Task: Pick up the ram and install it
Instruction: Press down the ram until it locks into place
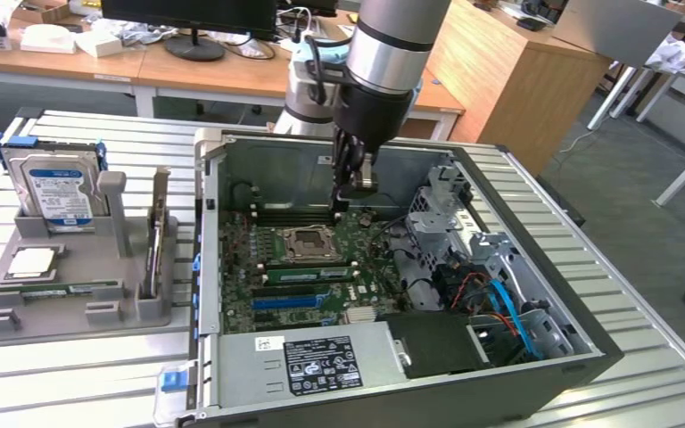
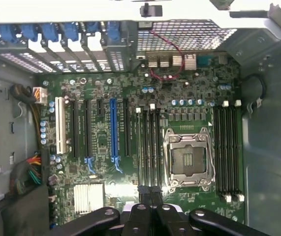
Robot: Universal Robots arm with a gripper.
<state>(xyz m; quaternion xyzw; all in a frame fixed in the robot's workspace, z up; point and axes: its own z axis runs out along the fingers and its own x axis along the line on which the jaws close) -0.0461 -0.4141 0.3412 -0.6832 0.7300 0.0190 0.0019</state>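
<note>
End effector (image 1: 357,189) closed — arm pointing down.

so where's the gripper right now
In the exterior view the gripper hangs inside the open computer case, jaws shut, over the black memory slots on the near side of the empty CPU socket.

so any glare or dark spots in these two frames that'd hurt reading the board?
Exterior view: even room light; the arm throws shade on the upper motherboard, and the black supply cover reads nearly featureless. Wrist view: the case's rim is blown out white, the heatsink glares, the CPU socket and slots read clearly, and the dark fingers lack detail.
</note>
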